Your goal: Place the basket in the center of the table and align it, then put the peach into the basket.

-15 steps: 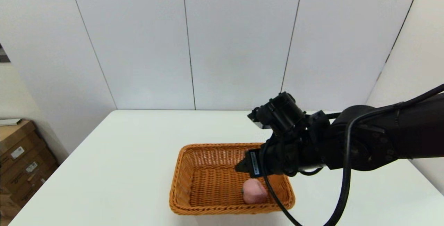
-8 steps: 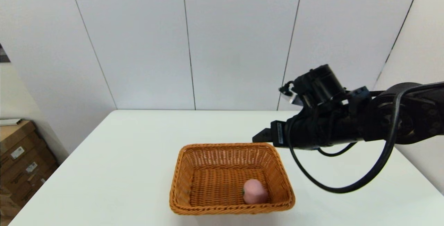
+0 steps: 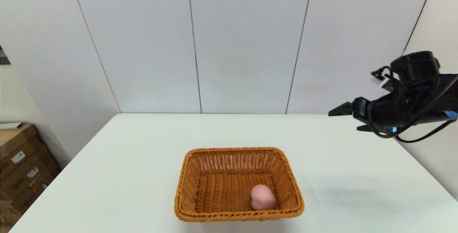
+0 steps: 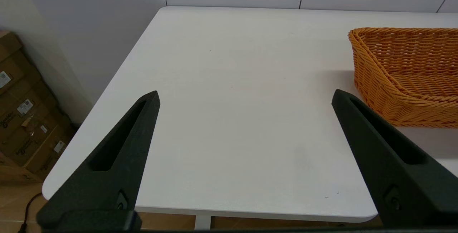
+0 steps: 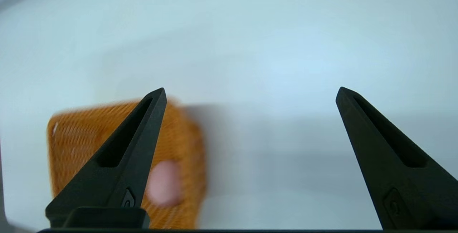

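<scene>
The orange-brown wicker basket (image 3: 239,184) stands on the white table (image 3: 143,161), near its front middle. The pale-pink peach (image 3: 263,197) lies inside it, in the near right corner. My right gripper (image 3: 343,118) hangs open and empty high above the table's right side, well away from the basket. Its wrist view shows the basket (image 5: 71,143) and the peach (image 5: 164,183) far below, past the open gripper (image 5: 250,93). My left gripper (image 4: 245,97) is open over the table's near left part, with the basket (image 4: 408,75) off to one side.
Cardboard boxes (image 3: 21,168) stand on the floor left of the table. A panelled white wall runs behind the table's far edge. The table's left and front edges (image 4: 107,93) show in the left wrist view.
My right arm has drawn back from over the basket, rising and swinging to the right. The peach stays in the basket, which has not moved.
</scene>
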`<state>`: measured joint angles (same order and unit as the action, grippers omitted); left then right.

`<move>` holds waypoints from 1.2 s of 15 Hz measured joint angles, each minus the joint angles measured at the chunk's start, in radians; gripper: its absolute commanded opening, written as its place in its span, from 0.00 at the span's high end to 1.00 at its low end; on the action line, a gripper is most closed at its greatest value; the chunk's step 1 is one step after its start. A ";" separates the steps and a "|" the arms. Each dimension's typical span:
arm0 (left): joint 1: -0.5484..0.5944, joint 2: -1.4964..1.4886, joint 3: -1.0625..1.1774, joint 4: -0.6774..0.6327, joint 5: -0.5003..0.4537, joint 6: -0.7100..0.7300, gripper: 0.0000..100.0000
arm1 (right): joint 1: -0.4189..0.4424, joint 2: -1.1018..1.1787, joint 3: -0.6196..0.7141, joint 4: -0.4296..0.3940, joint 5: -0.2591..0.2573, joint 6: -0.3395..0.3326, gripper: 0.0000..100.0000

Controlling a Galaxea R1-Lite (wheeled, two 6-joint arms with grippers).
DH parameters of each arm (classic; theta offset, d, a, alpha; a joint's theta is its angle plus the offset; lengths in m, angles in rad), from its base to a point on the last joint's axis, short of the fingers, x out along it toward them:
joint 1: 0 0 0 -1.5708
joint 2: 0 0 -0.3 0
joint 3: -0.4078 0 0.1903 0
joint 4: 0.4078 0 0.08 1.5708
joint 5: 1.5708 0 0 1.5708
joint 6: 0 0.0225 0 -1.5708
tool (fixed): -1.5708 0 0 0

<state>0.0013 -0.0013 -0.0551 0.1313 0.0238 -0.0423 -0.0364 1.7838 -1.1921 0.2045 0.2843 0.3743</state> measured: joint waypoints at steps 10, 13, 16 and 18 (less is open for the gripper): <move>0.000 0.000 0.000 -0.003 0.002 -0.002 0.00 | -0.104 -0.297 -0.044 0.414 0.362 -0.105 0.00; 0.000 0.000 0.001 -0.003 0.001 0.000 0.00 | -0.057 -0.437 -0.053 0.549 0.429 -0.135 0.00; 0.000 0.000 0.002 -0.003 -0.001 0.001 0.00 | 0.004 -0.571 -0.055 0.672 0.460 -0.163 0.00; 0.000 0.000 0.002 -0.003 -0.001 0.003 0.00 | 0.036 -0.647 -0.037 0.721 0.464 -0.186 0.00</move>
<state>0.0013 -0.0013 -0.0534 0.1279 0.0226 -0.0398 -0.0004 1.1372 -1.2287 0.9251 0.7479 0.1885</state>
